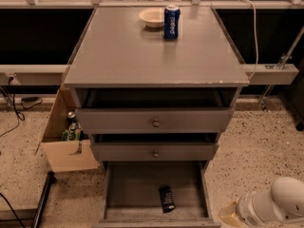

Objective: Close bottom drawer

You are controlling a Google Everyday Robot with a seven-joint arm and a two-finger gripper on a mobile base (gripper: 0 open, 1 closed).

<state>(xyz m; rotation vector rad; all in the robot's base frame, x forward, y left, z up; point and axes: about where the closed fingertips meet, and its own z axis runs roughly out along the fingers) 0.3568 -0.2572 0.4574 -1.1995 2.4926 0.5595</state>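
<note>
The grey cabinet [156,56] has three drawers. The bottom drawer [142,186] is pulled far out toward me, and its front panel runs along the lower edge of the camera view with the knob hidden. A small dark flat object [166,199] lies inside it. The two upper drawers [154,122] stand slightly out. My gripper [232,216] is at the lower right, low by the floor, just right of the open drawer's front corner and apart from it. The white arm [278,204] extends behind it.
A blue can [171,21] and a pale bowl [152,18] stand on the cabinet top at the back. An open cardboard box [66,141] with bottles sits on the floor to the cabinet's left. Cables lie at the far left, and a rail runs behind.
</note>
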